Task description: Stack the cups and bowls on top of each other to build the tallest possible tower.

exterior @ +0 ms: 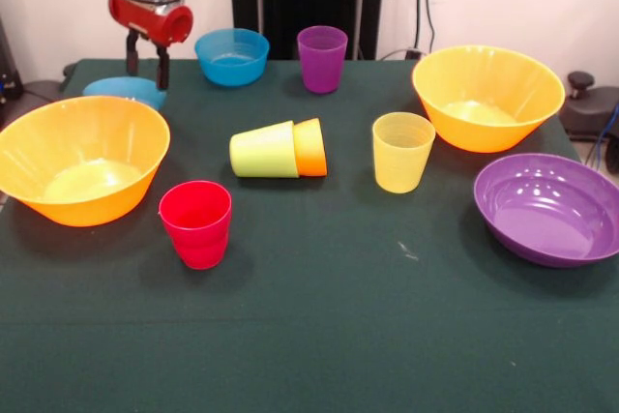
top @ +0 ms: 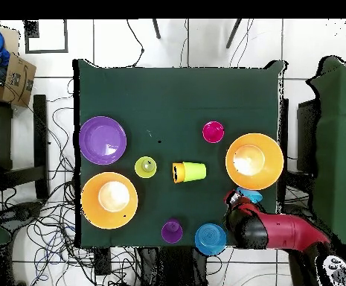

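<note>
My gripper (exterior: pixel 147 67) hangs open and empty just above a cyan bowl (exterior: pixel 124 91) at the table's far left, behind a large orange bowl (exterior: pixel 82 159). In the overhead view the gripper (top: pixel 233 201) is next to that cyan bowl (top: pixel 250 196). A deeper blue bowl (exterior: pixel 232 55) and a purple cup (exterior: pixel 322 58) stand upright at the back. A lime green cup (exterior: pixel 261 151) lies on its side, with an orange cup (exterior: pixel 311 147) nested into it, mid-table. A yellow cup (exterior: pixel 402 151) and a red cup (exterior: pixel 196 222) stand upright. A second orange bowl (exterior: pixel 487 97) and a purple bowl (exterior: pixel 548 208) sit on the right. No tower stands.
The table is covered in dark green cloth (exterior: pixel 319 336). Cables and other furniture lie on the floor around it in the overhead view (top: pixel 34 216).
</note>
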You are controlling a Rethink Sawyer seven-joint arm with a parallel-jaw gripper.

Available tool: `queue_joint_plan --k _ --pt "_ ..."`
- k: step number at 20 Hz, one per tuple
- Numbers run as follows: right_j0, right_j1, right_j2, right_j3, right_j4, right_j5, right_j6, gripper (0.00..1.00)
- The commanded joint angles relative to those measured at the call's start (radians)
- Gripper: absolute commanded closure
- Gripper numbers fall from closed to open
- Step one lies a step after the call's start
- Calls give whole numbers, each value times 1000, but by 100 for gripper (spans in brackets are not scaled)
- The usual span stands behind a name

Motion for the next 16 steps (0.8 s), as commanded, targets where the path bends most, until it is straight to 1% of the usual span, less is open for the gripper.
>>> queue_joint_plan --k 1,3,6,9,16 --pt "85 106 -50 -123 -52 -155 46 0" --pt "105 125 -74 -136 -40 -184 50 0" --pt "115 150 -81 -150 -21 -202 45 0" --pt "135 152 -109 -146 -3 -219 51 0" --pt "144 159 -125 -143 7 -239 48 0"
